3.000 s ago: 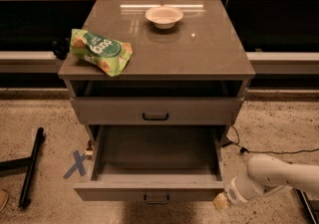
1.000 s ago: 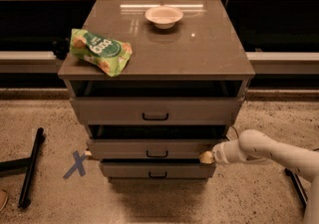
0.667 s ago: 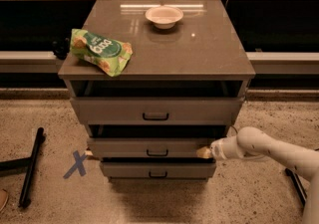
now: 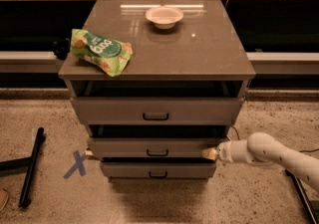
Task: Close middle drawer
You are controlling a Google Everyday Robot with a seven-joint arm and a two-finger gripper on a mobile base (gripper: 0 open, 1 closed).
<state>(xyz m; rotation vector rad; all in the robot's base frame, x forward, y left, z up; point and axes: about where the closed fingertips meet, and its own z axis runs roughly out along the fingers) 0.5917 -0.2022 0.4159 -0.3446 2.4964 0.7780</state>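
Middle drawer [image 4: 124, 147] nearly in, front slightly proud of cabinet [image 4: 199, 54]. Gripper [image 4: 211, 154] at its 3 o'clock end; open or closed, cannot tell. Push straight toward 12; off-centre contact may skew it.

Green bag [image 4: 101, 51] on cabinet top: white lettering, not legible. Blue X [image 4: 76, 164] marked on the floor. Gripper [image 4: 210, 154] at right end of middle drawer [image 4: 149, 147].

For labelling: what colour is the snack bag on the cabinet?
The bag is mostly green, camera view; the gripper is at the middle drawer's right edge.
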